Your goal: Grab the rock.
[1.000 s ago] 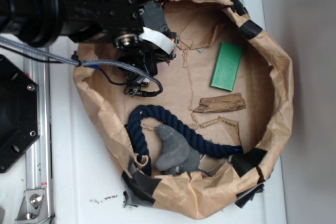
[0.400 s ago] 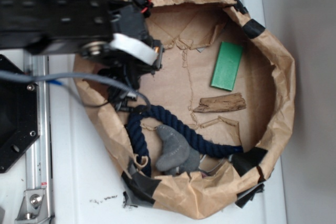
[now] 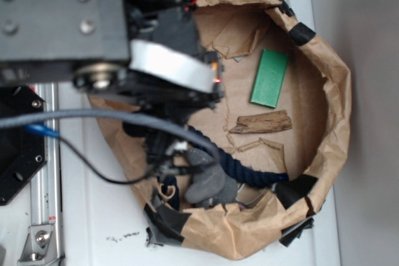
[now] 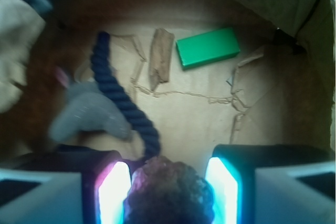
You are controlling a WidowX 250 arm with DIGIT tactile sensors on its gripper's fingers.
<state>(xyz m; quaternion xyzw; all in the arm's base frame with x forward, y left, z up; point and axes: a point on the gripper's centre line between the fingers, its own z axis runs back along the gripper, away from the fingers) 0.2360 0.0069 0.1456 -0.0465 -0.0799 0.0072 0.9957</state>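
The rock (image 4: pixel 170 192) is a dark, lumpy brown stone sitting between the two lit pads at the bottom of the wrist view. My gripper (image 4: pixel 168 170) is shut on it, the left pad (image 4: pixel 113 192) against one side and the right pad (image 4: pixel 220 190) against the other. The paper floor lies well below the rock. In the exterior view the big black arm (image 3: pixel 124 35) covers the pads and the rock, so neither shows there.
A brown paper bag wall (image 3: pixel 333 91) rings the area. Inside it lie a green block (image 3: pixel 270 79), a splintered wood piece (image 3: pixel 262 123), a dark blue rope (image 3: pixel 252 174) and a grey soft lump (image 3: pixel 209 182). A grey cable (image 3: pixel 93 116) sags across the left.
The arm now looks much larger and nearer the exterior camera, and has shifted toward the lower right, over the rope's left end.
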